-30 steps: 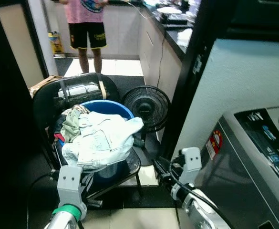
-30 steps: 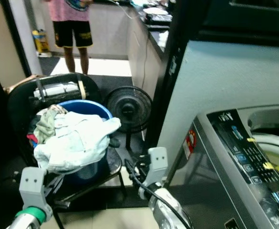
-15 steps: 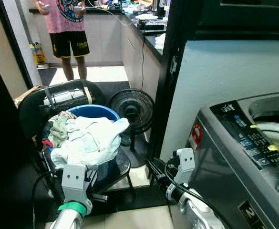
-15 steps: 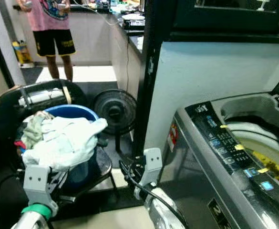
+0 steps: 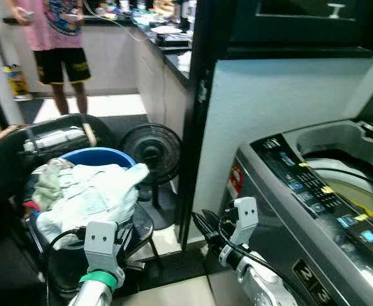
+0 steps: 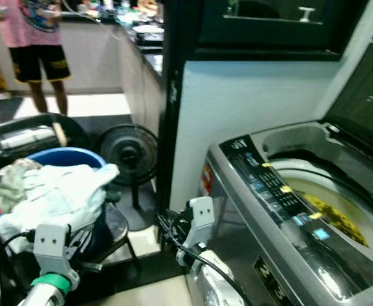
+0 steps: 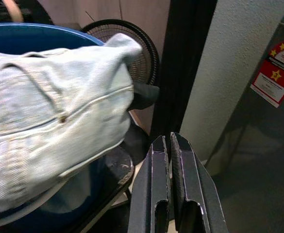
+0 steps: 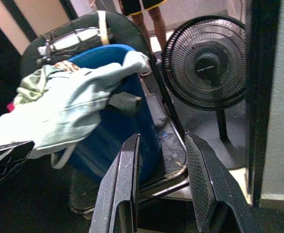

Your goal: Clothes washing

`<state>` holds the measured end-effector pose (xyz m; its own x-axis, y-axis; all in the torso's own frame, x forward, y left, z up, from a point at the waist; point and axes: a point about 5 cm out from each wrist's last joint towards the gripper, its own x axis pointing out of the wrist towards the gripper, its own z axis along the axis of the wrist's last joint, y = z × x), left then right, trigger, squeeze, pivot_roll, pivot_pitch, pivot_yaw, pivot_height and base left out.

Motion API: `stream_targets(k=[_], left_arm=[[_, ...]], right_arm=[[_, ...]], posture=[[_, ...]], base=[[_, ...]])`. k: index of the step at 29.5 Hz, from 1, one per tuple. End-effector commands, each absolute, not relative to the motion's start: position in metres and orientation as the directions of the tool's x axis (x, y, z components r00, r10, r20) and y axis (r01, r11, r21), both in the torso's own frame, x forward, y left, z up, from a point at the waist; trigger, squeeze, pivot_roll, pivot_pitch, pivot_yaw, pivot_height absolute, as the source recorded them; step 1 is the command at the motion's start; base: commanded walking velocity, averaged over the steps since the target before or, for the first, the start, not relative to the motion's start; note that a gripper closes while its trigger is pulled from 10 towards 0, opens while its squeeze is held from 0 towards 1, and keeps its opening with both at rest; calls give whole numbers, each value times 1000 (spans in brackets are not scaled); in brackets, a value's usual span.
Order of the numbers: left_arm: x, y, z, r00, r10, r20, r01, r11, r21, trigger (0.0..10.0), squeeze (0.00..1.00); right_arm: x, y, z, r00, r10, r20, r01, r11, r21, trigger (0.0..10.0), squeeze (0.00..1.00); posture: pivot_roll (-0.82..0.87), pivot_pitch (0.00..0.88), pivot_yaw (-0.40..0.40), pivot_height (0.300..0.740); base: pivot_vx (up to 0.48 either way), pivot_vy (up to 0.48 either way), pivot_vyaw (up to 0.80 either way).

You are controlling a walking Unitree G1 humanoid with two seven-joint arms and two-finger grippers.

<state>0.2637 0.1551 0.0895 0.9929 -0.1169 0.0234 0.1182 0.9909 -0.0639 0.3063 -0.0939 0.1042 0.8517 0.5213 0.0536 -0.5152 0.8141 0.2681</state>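
Pressed together and empty, the left gripper's (image 7: 170, 145) two black fingers hang low just beside the pale-blue denim garment (image 5: 87, 194), which is heaped over the rim of the round blue plastic tub (image 5: 100, 156) on a black chair (image 5: 141, 223). Spread apart, the right gripper (image 8: 162, 145) holds nothing, near the grey top-loading washing machine (image 5: 314, 210), lid raised. A black pedestal fan (image 5: 149, 152) stands behind the tub.
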Motion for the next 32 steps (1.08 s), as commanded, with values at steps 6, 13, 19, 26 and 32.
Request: stream_targets(k=[6,13,19,26,32], left_arm=[[264,152,86,992,-126,14,126,990,-68,10000,0],[264,151,89,990,-134,36,136,988,-70,10000,0],[265,151,91,989,-138,49,141,988,-65,10000,0],[267,151,94,989,-135,57,139,988,-68,10000,0],[269,151,95,990,-130,62,134,988,-74,10000,0]], right_arm=[[306,-93,101,840,541,45,-533,806,258,10000,0],[304,-90,102,824,564,60,-562,797,222,10000,0],[303,-89,104,817,571,75,-572,787,230,10000,0],[303,-88,106,810,579,96,-582,770,262,10000,0],[305,-91,110,818,567,97,-573,788,227,10000,0]], posture=[[-6,0,5,740],[-6,0,6,740],[-5,0,9,740],[-6,0,10,740],[-12,6,11,740]], base=[[0,0,0],[42,0,114],[321,0,800],[350,0,457],[352,0,0]])
